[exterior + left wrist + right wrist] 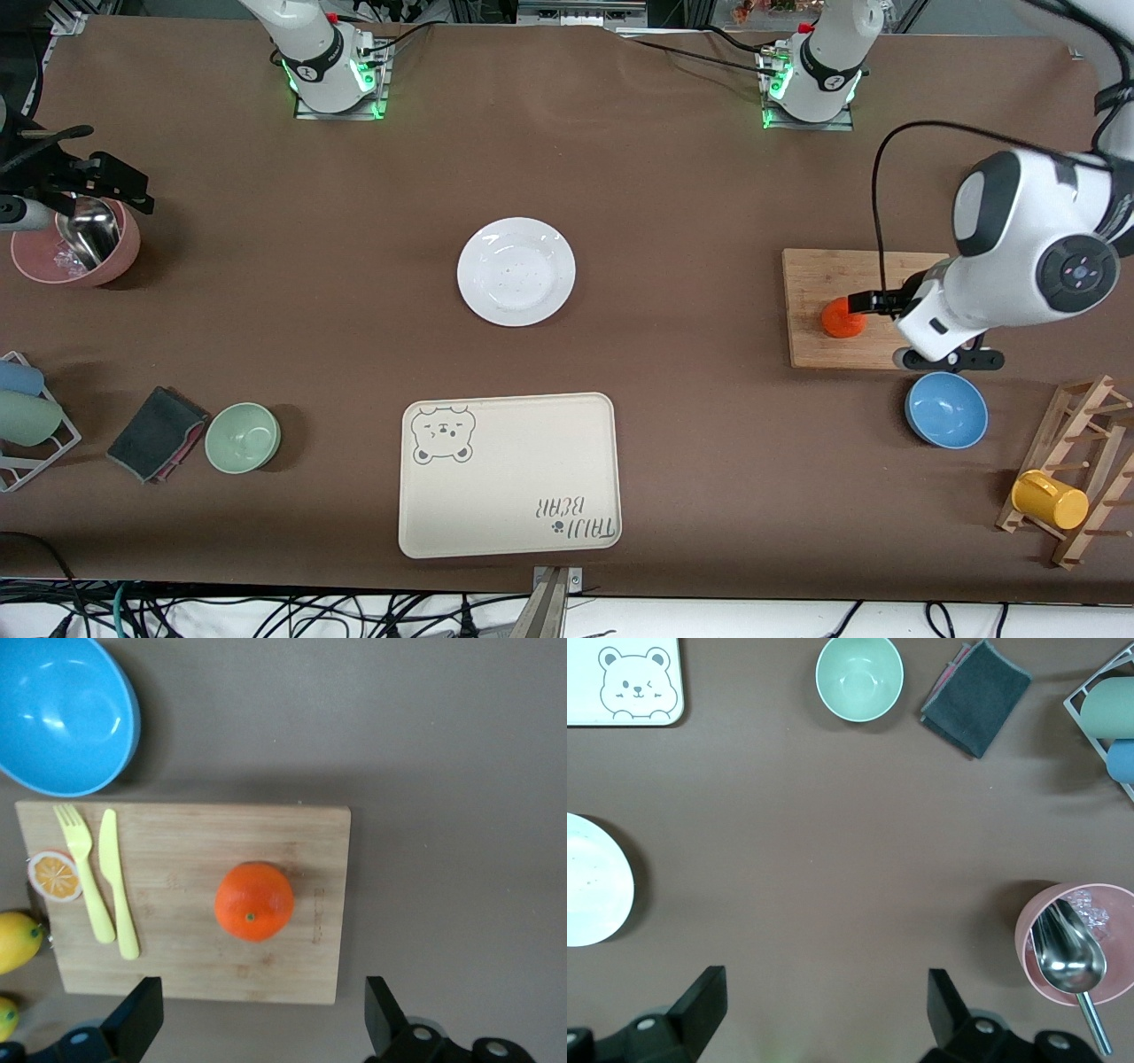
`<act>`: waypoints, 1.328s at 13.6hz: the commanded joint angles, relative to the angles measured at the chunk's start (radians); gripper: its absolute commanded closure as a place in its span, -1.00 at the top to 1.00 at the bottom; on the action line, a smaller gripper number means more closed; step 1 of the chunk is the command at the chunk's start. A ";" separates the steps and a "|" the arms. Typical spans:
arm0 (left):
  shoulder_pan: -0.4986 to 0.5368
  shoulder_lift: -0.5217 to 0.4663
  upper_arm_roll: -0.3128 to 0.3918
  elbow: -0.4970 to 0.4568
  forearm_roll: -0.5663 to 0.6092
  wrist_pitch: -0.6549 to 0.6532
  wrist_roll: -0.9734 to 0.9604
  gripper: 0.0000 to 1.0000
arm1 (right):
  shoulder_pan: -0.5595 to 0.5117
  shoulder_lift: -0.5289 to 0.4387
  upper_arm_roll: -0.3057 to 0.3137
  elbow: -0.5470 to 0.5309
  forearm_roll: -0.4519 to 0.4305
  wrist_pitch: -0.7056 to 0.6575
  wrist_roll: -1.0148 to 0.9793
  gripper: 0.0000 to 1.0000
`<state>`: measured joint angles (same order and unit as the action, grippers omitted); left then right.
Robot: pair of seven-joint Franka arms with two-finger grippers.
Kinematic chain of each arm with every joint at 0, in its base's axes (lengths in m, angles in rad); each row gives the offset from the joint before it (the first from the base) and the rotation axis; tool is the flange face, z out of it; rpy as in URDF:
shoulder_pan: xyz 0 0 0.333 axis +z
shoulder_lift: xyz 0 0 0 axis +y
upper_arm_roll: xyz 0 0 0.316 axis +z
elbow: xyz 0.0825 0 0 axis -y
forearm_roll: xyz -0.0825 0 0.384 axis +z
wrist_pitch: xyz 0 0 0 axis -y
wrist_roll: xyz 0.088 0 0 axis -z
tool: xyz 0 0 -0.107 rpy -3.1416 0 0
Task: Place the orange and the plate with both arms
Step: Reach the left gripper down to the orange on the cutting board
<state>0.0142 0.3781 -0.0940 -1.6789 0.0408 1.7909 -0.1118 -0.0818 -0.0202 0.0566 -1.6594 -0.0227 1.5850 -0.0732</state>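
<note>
I hold the left gripper (257,1028) over the cutting board (177,957), jaws wide apart, so the orange (253,901) sits just ahead of the gap, untouched and ready for a descent. The right gripper (824,1023) waits, jaws apart, probably over bare table; the plate (516,271) lies mid-table.

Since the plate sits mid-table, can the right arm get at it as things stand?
Probably yes. The plate lies alone on bare cloth, nothing on it or touching it. The right tool hangs open beside the pink bowl at its own end, with only bare table between them.
</note>
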 commanded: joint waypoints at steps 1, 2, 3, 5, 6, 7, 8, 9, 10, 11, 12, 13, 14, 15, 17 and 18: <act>0.004 0.047 0.000 -0.024 0.024 0.065 0.020 1.00 | -0.001 -0.001 0.003 0.013 0.004 -0.010 0.000 1.00; 0.018 0.044 0.000 -0.071 0.024 0.108 0.020 1.00 | -0.001 -0.001 0.003 0.012 0.004 -0.007 0.000 1.00; 0.026 0.036 0.000 -0.126 0.022 0.164 0.020 1.00 | -0.001 0.000 0.003 0.013 0.004 -0.004 -0.002 1.00; 0.026 0.035 0.000 -0.211 0.024 0.273 0.020 1.00 | 0.005 0.000 0.005 0.013 0.004 -0.003 0.000 1.00; 0.026 0.035 0.000 -0.247 0.024 0.321 0.020 1.00 | 0.005 0.000 0.005 0.013 0.004 -0.003 0.000 1.00; 0.026 0.036 0.002 -0.278 0.028 0.356 0.020 1.00 | 0.005 0.000 0.003 0.012 0.004 -0.005 0.000 1.00; 0.026 0.038 0.002 -0.303 0.063 0.382 0.020 1.00 | 0.005 0.000 0.003 0.012 0.004 -0.010 -0.002 1.00; 0.026 0.041 0.000 -0.315 0.114 0.401 0.020 1.00 | 0.005 0.000 0.003 0.010 0.003 -0.007 -0.002 1.00; 0.026 0.044 0.000 -0.321 0.132 0.409 0.020 1.00 | 0.005 0.000 0.003 0.012 0.003 -0.005 -0.002 1.00; 0.026 0.045 0.000 -0.326 0.132 0.410 0.018 1.00 | 0.005 0.000 0.003 0.012 0.003 -0.005 -0.002 1.00; 0.026 0.048 0.000 -0.332 0.132 0.413 0.012 1.00 | 0.005 0.000 0.003 0.010 0.003 -0.007 -0.002 1.00; 0.026 0.051 0.000 -0.344 0.132 0.439 0.009 1.00 | 0.005 0.000 0.003 0.012 0.003 -0.008 -0.002 1.00; 0.026 0.057 0.000 -0.364 0.132 0.474 0.009 1.00 | 0.005 0.000 0.003 0.012 0.003 -0.008 -0.002 1.00; 0.027 0.067 0.000 -0.378 0.132 0.504 0.006 1.00 | 0.005 0.000 0.005 0.012 0.003 -0.007 -0.002 1.00; 0.044 0.074 0.000 -0.384 0.132 0.518 0.006 0.82 | 0.005 0.000 0.003 0.010 0.003 -0.007 -0.002 1.00; 0.044 0.074 0.000 -0.381 0.132 0.518 0.006 0.37 | 0.005 0.000 0.003 0.010 0.003 -0.007 -0.002 1.00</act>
<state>0.0455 0.4548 -0.0914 -2.0533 0.1473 2.2890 -0.1084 -0.0763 -0.0201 0.0581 -1.6594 -0.0227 1.5849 -0.0732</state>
